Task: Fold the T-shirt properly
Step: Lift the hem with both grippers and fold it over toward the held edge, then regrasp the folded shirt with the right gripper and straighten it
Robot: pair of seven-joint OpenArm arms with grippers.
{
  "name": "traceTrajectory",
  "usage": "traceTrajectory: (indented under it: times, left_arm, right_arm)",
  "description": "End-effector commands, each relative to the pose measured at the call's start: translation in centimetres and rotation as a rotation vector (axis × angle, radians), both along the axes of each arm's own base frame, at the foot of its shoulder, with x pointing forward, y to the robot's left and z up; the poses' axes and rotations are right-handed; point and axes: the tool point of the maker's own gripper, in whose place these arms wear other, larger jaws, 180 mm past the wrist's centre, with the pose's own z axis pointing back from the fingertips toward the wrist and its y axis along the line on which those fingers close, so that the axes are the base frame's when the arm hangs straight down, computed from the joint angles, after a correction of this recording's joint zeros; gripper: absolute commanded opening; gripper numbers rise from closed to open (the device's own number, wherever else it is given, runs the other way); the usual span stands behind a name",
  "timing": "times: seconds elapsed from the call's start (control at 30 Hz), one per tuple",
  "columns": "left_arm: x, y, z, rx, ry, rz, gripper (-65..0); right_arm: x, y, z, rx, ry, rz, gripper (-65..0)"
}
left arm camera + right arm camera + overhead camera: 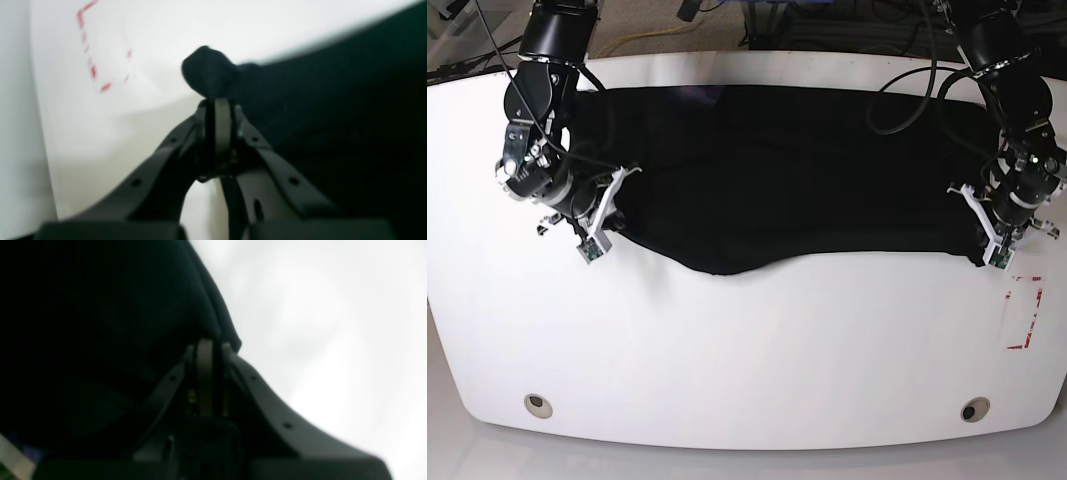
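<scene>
The black T-shirt [787, 180] lies spread wide across the far half of the white table [747, 350], its near edge sagging toward me in the middle. My left gripper [979, 232] is at the shirt's right end. In the left wrist view the left gripper [217, 100] is shut on a bunched lump of the black T-shirt [208, 71]. My right gripper [619, 200] is at the shirt's left end. Close up, the right gripper [213, 341] is shut on a fold of the T-shirt [116, 306]. No print shows.
A red dashed rectangle [1024, 318] is marked on the table near its right edge, just in front of the left gripper; it shows as red dashes [95, 53] in the left wrist view. Two round holes [539, 404] [972, 410] sit near the front edge. Cables hang behind the table.
</scene>
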Motion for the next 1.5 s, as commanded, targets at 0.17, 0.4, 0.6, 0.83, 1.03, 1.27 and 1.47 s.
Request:
traceTrajectory:
  times: [0.17, 0.4, 0.6, 0.83, 1.03, 1.27, 1.47]
  left_arm:
    - [-4.0, 1.6, 0.9, 0.079, 0.019, 0.036, -65.0]
    - [-7.4, 3.3, -0.1, 0.107, 0.081, 0.089, -65.0]
    - [-9.4, 4.5, -0.9, 0.121, 0.127, 0.118, -65.0]
    - [-11.4, 4.7, -3.4, 0.102, 0.214, 0.124, -64.3]
    - [-12.3, 4.4, -5.4, 0.079, 0.276, 0.115, -37.6]
    - [-11.4, 3.5, -3.2, 0.102, 0.209, 0.082, -17.5]
    - [-9.9, 0.9, -0.6, 0.014, 0.096, 0.018, -17.9]
  right_arm:
    - [-1.7, -0.2, 2.0, -0.016, -0.066, 0.003, -65.0]
    - [-4.9, 0.2, 1.0, -0.033, -0.021, 0.021, -65.0]
    - [-8.3, -0.4, -0.6, 0.012, 0.054, -0.029, -65.0]
    - [-11.1, -0.9, -2.6, 0.048, 0.14, -0.071, -54.9]
    - [-11.8, -1.6, -4.1, 0.057, 0.19, -0.093, -30.6]
    - [-10.8, -1.7, -1.5, 0.02, 0.114, -0.078, -27.3]
    - [-8.3, -1.4, 0.5, 0.08, 0.055, -0.063, -27.3]
